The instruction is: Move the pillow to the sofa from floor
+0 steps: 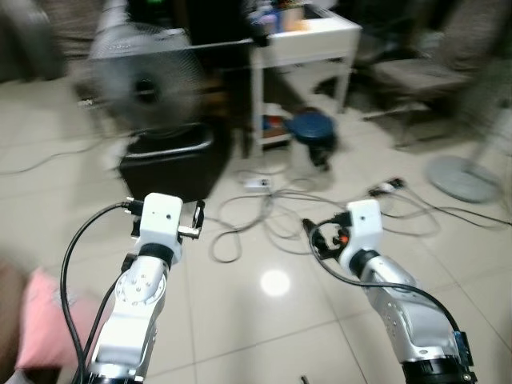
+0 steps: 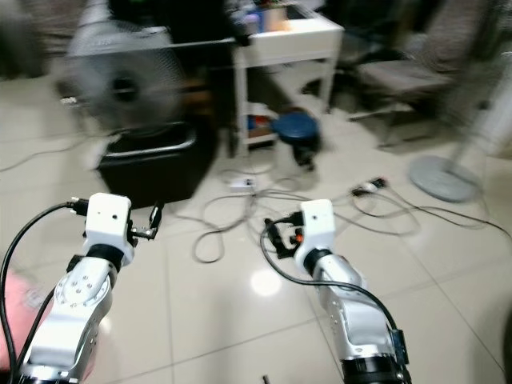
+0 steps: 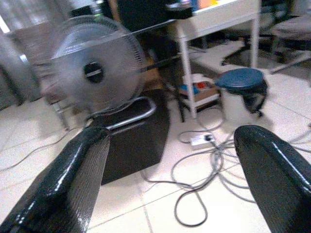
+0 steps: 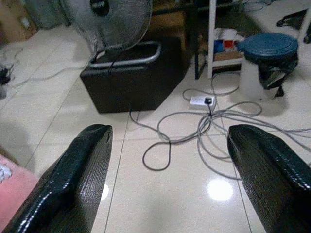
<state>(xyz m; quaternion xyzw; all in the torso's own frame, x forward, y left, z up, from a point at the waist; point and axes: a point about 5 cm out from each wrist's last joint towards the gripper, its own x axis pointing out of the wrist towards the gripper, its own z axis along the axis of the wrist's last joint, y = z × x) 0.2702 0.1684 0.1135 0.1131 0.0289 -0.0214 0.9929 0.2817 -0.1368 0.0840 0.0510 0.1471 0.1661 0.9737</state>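
On the floor, pink pillow [image 1: 44, 320] beside left tool [image 3: 170, 189].

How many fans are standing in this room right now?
2. One fan sits on the black box ahead on the left; a white pedestal fan base stands far right. More may be hidden.

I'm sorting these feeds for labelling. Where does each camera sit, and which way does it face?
Left and right eye views: on the head, looking forward and down at the tiled floor; both silver arms show.
Left wrist view: along the open left gripper toward the fan.
Right wrist view: along the open right gripper toward the cables.
Every view shares the fan.
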